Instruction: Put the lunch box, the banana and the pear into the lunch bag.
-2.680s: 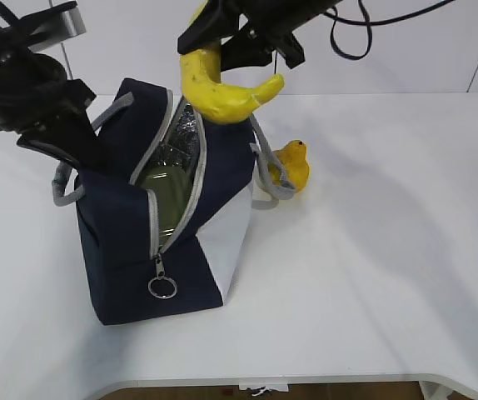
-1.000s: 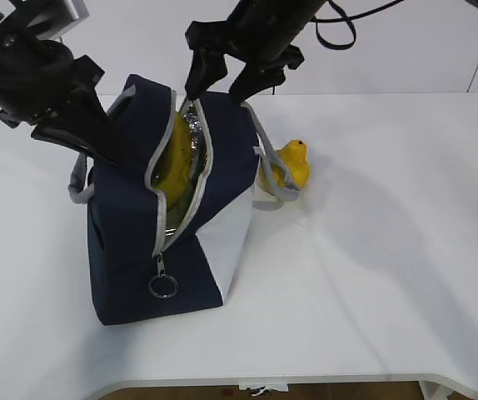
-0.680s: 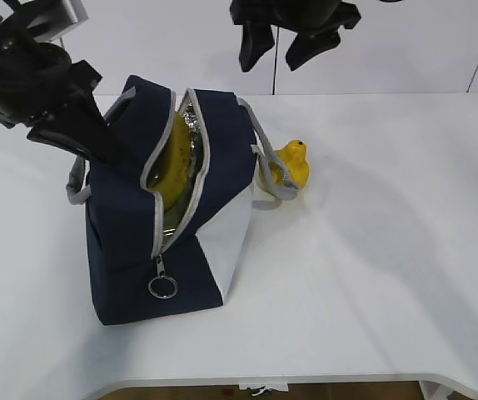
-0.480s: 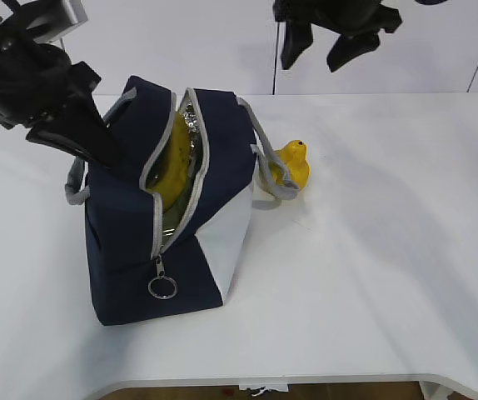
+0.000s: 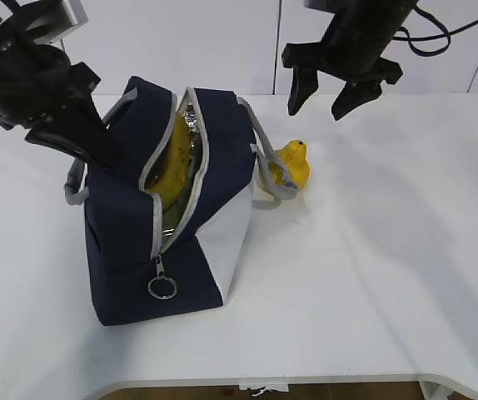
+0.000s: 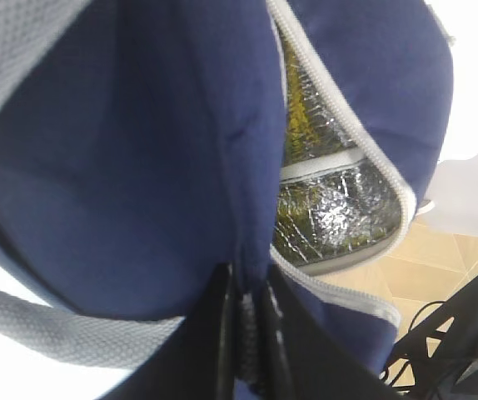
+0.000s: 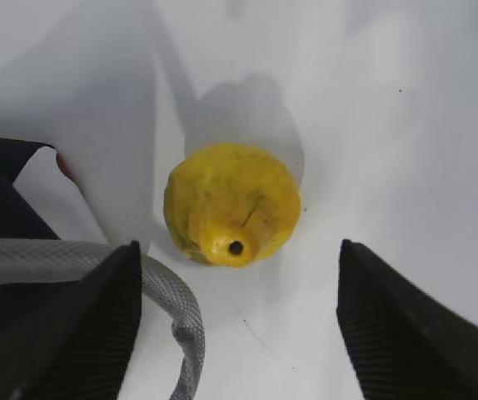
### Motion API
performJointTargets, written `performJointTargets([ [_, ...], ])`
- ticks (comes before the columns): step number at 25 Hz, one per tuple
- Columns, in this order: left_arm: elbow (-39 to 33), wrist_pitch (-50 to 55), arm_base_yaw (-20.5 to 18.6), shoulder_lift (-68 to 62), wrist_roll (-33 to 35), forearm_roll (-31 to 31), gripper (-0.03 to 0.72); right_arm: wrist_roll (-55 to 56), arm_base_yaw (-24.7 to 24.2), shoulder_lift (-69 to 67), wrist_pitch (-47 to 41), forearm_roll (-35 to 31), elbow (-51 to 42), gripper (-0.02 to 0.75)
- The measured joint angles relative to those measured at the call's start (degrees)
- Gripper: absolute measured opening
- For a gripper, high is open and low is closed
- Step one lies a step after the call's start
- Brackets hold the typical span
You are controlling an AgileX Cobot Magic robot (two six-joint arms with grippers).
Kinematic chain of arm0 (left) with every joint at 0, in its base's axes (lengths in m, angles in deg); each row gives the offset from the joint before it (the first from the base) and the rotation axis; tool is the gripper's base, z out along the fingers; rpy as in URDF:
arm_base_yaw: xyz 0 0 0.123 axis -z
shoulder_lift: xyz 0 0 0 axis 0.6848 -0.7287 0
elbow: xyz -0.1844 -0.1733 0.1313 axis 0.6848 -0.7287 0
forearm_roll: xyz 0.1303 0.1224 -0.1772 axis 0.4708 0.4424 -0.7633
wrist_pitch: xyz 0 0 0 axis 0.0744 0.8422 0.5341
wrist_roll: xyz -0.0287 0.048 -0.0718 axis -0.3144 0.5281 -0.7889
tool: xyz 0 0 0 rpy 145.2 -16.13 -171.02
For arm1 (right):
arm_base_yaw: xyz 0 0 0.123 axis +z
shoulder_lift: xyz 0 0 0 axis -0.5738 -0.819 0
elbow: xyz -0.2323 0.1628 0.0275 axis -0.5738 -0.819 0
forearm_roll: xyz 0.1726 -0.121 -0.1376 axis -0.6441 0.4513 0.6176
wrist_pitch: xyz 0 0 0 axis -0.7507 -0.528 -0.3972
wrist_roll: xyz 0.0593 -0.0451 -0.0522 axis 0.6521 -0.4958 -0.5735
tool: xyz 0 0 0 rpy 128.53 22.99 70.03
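Note:
The navy lunch bag [image 5: 122, 242] stands on the white table with its zipper open. The banana [image 5: 175, 158] lies inside the opening. The lunch box is mostly hidden under it; only a greenish strip [image 5: 171, 227] shows. My left gripper [image 5: 97, 143] is shut on the bag's fabric at the left edge of the opening; the left wrist view shows it [image 6: 247, 333] pinching a navy fold of the bag [image 6: 122, 167]. The pear [image 5: 293, 167] sits on the table right of the bag. My right gripper [image 5: 329, 102] hangs open and empty above the pear [image 7: 232, 204], fingers [image 7: 72, 325] wide apart.
One grey handle [image 5: 274, 171] of the bag loops down against the pear; it also shows in the right wrist view [image 7: 172, 308]. The zipper's metal ring pull [image 5: 162, 287] hangs at the bag's front. The silver foil lining [image 6: 331, 208] shows inside. The table's front edge [image 5: 306, 379] is near.
My right gripper lowered the banana into the bag, let go, rose and moved right; it is now open above the pear. The left gripper has kept its hold on the bag.

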Motion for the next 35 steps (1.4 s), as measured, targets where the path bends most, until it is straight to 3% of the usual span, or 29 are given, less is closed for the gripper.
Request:
performJointTargets([
  [20,0.00,0.59,0.00,0.00,-0.20,0.00,0.015,-0.35,0.00,-6.86,0.29,-5.96,-0.09,0.551],
  [35,0.00,1.00,0.00,0.00,-0.20,0.09,0.015,-0.35,0.10,-7.54,0.65,-5.33,0.03,0.267],
])
